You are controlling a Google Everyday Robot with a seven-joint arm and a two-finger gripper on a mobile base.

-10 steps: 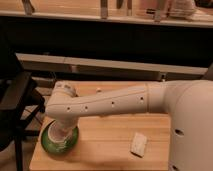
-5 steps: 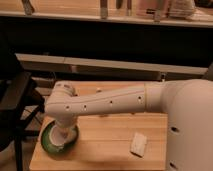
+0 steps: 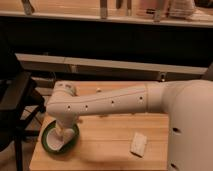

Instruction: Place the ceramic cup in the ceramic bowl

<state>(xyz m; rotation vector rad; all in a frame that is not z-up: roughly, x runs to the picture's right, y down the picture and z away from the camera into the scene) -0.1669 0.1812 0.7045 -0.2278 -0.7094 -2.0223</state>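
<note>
the white arm (image 3: 105,103) reaches left across the wooden table (image 3: 110,145), its elbow bending down over the green-rimmed ceramic bowl (image 3: 48,144) at the table's left front. the gripper (image 3: 61,134) hangs above the bowl, partly hidden by the arm. the ceramic cup cannot be made out. a pale packet (image 3: 138,143) lies well apart, right.

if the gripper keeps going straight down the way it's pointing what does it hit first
Probably the bowl. The gripper points down at the table's left end, right over the green-rimmed bowl, so its inside comes first. The arm partly hides the gripper, and depth is unclear, so I can't tell whether it's touching yet.
</note>
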